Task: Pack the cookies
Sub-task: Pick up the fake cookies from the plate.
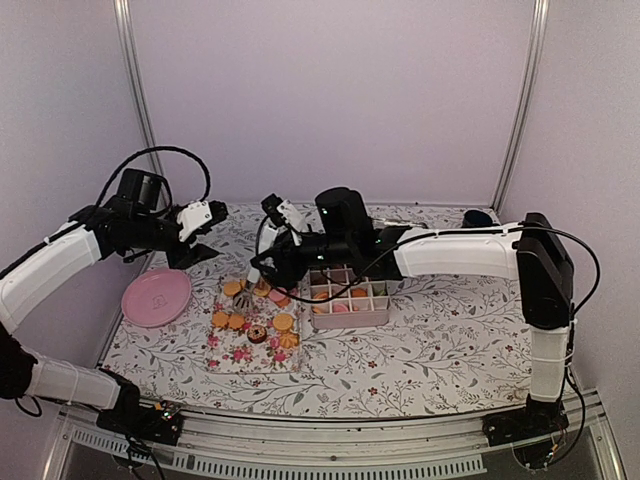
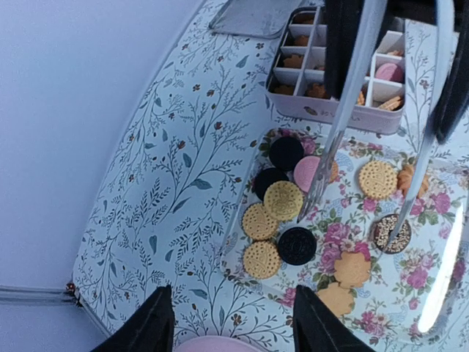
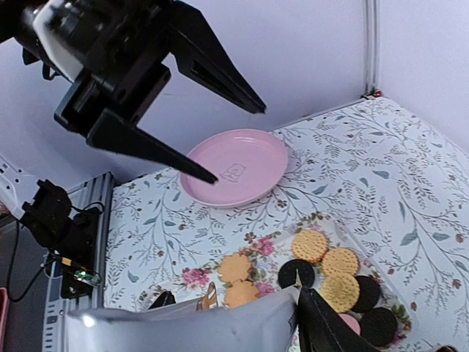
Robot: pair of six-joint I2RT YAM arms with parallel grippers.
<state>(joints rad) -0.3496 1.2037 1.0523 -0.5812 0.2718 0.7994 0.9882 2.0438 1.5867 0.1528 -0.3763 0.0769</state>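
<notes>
Cookies (image 2: 283, 200), small round biscuits that are mostly tan with a few black, one pink and one chocolate-topped, are lying loose on a rectangular rose-patterned tray (image 2: 429, 202) on the left half of the white leaf-printed tablecloth (image 2: 168, 169). More of the cookies, tan and pink, are sitting in the compartments of a pale pink divided box (image 2: 330, 114), which is standing just beside the tray on its right.

We are seeing the right gripper (image 1: 265, 265) reaching across over the tray, its fingers clasping a pair of slim silver metal tongs (image 2: 338, 125) from outside. The two arms of the tongs are standing apart with nothing pinched between them. One tip is pointing down beside the pink cookie, the other over the chocolate-topped one (we are not managing to tell whether either tip is touching).

The left gripper (image 3: 239, 144) is hovering with its black fingers spread wide and holding nothing. It is hanging above the cloth, left of the tray and just far of a round pink plate (image 3: 249, 154) that is lying near the table's left edge.
</notes>
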